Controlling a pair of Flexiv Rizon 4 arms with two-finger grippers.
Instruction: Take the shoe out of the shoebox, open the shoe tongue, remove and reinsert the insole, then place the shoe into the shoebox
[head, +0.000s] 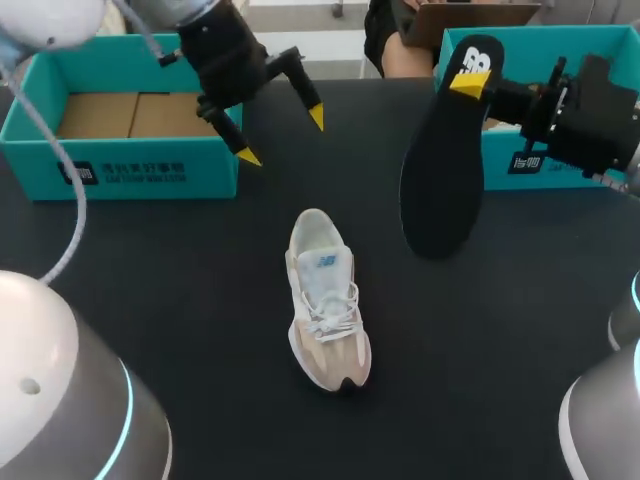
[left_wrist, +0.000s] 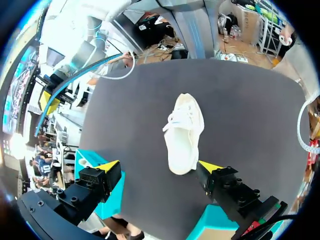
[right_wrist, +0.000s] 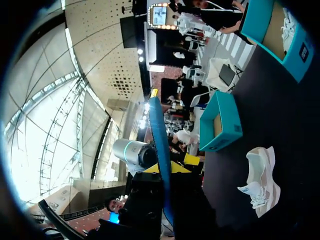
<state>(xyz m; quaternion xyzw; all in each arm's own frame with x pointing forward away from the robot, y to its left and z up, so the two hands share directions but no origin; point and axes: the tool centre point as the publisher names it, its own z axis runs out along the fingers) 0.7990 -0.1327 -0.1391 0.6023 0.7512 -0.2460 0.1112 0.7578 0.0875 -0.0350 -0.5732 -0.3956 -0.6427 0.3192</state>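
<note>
A white and beige shoe (head: 325, 300) lies on its sole in the middle of the dark table, toe towards the front edge. My right gripper (head: 472, 82) is shut on the heel end of a black insole (head: 440, 170), which hangs above the table to the shoe's right. In the right wrist view the insole (right_wrist: 157, 135) runs edge-on between the fingers of the right gripper (right_wrist: 169, 167), with the shoe (right_wrist: 262, 177) off to one side. My left gripper (head: 283, 137) hovers open and empty behind the shoe. In the left wrist view the shoe (left_wrist: 186, 132) lies just ahead of the left gripper (left_wrist: 159, 166).
An open teal shoebox (head: 120, 165) with brown cardboard inside stands at the back left. A second teal box (head: 545, 150) stands at the back right, behind the right arm. Bare table surrounds the shoe.
</note>
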